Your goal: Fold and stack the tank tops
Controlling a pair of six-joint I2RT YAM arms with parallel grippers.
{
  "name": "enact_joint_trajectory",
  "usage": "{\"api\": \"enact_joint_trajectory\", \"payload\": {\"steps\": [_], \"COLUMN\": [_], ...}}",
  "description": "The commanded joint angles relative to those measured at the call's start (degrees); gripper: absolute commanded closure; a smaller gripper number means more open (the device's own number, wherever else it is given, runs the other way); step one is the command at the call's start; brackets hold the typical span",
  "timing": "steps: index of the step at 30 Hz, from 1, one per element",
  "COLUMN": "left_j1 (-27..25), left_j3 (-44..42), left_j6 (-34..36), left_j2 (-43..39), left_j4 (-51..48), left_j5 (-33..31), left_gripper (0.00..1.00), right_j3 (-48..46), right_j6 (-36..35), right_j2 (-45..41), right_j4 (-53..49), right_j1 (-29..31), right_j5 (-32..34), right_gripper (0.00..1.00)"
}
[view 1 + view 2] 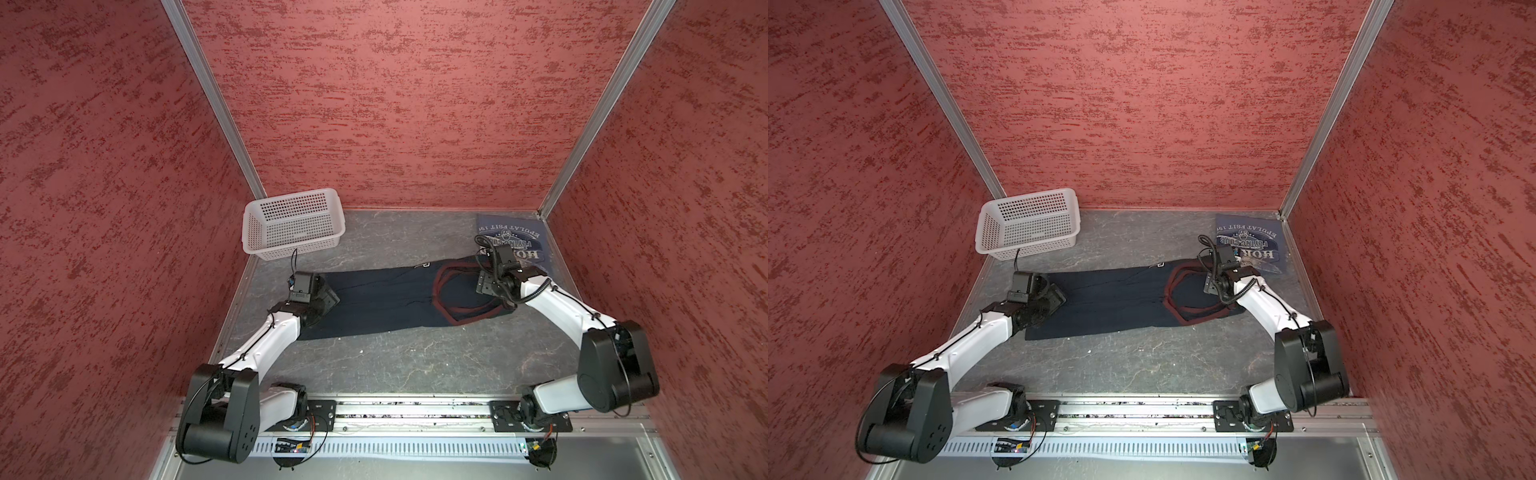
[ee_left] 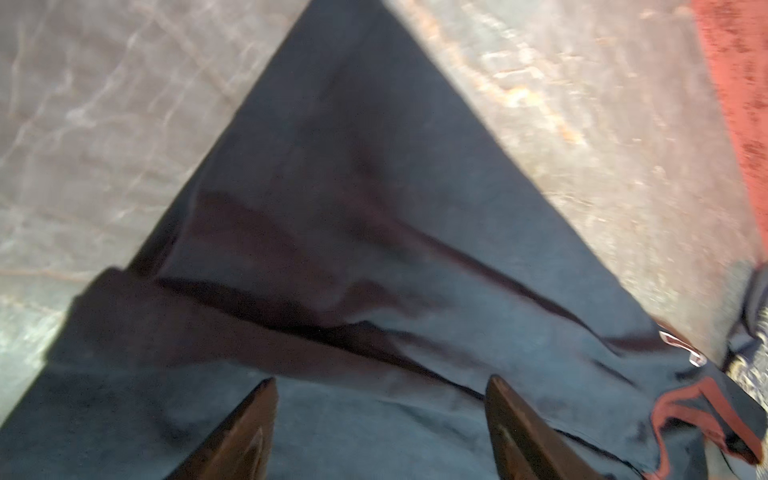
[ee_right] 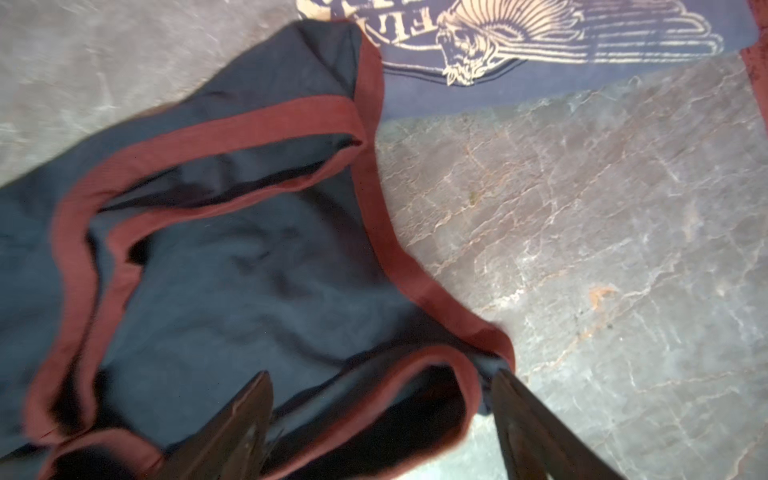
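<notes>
A dark navy tank top (image 1: 386, 299) (image 1: 1113, 299) with maroon trim lies in a long flat band across the middle of the table, straps toward the right. My left gripper (image 1: 329, 298) (image 2: 381, 380) hovers open over its plain left end (image 2: 374, 208), nothing between the fingers. My right gripper (image 1: 484, 284) (image 3: 383, 374) is open at the strap end (image 3: 228, 270), with a loose maroon-edged strap loop lying between its spread fingers. The slate grey-blue tank top (image 1: 515, 237) (image 1: 1254, 237) (image 3: 540, 50) lies folded with its print up at the back right corner.
A white perforated basket (image 1: 291, 239) (image 1: 1027, 232) stands at the back left by the wall. Red textured walls close in the grey marbled table (image 1: 415, 353) on three sides. The arm bases sit on a rail along the front edge.
</notes>
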Motion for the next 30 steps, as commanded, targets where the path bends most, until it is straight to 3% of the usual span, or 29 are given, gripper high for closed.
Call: {"api": "enact_joint_trajectory", "payload": {"steps": [1, 5, 8, 16, 21, 30], "left_j1": [-3.1, -10.4, -19.1, -40.1, -44.4, -41.1], "left_j3": [2.5, 5.5, 9.6, 30.8, 42.6, 53.3], "left_j6": [2.0, 1.7, 1.8, 5.8, 7.0, 6.8], "left_j2": [-1.0, 0.1, 4.8, 28.5, 40.3, 54.8], "left_j4": [-2.5, -2.0, 0.1, 1.7, 1.2, 0.5], "left_j5": [-0.2, -0.8, -0.4, 1.9, 3.9, 3.7], "left_gripper": [0.21, 0.25, 0.28, 0.4, 0.44, 0.57], "right_j3": [-1.4, -1.4, -2.0, -7.9, -9.4, -7.0], "right_j6": [-0.3, -0.3, 0.9, 4.5, 4.0, 2.0], "right_j2": [-0.9, -0.9, -2.8, -8.8, -6.8, 6.2], "right_j4": [-1.4, -0.2, 0.0, -0.2, 2.6, 9.5], "right_j1": [-0.4, -0.4, 0.2, -0.3, -2.0, -6.3], "right_j5": [-1.6, -5.3, -7.1, -3.7, -4.1, -5.2], "right_gripper": [0.16, 0.25, 0.32, 0.48, 0.56, 0.65]}}
